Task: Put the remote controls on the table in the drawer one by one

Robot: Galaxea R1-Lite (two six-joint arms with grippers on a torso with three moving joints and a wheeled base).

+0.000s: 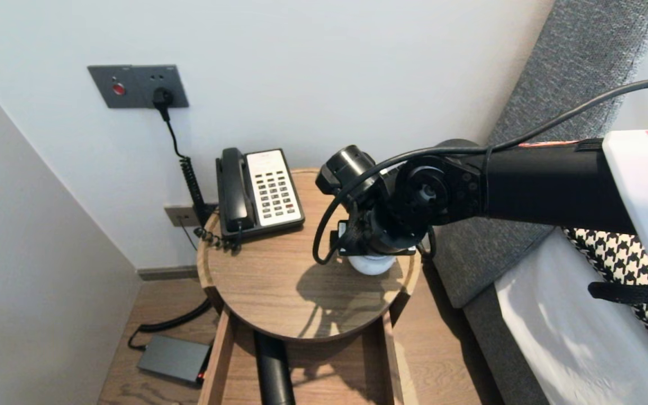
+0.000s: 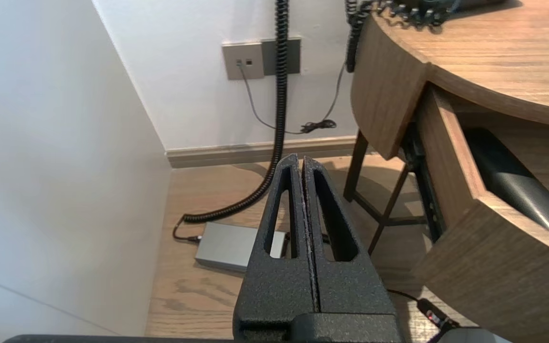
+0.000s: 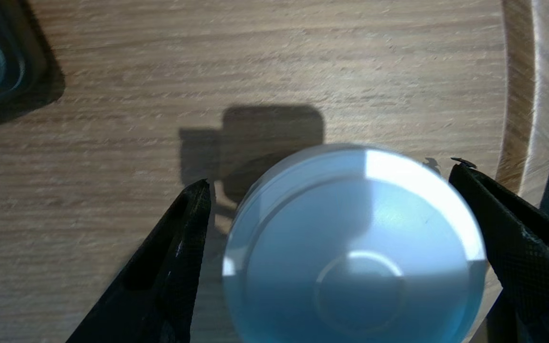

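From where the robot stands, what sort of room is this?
Most likely a hotel bedroom: a corded telephone sits on a round wooden bedside table, right beside a white-sheeted bed with a grey padded headboard.

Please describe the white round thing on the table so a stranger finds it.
Find the round wooden table beside the bed. At its edge nearest the bed, apart from the black telephone, stands a white round pot under the open right claw. Nothing else there is white and round.
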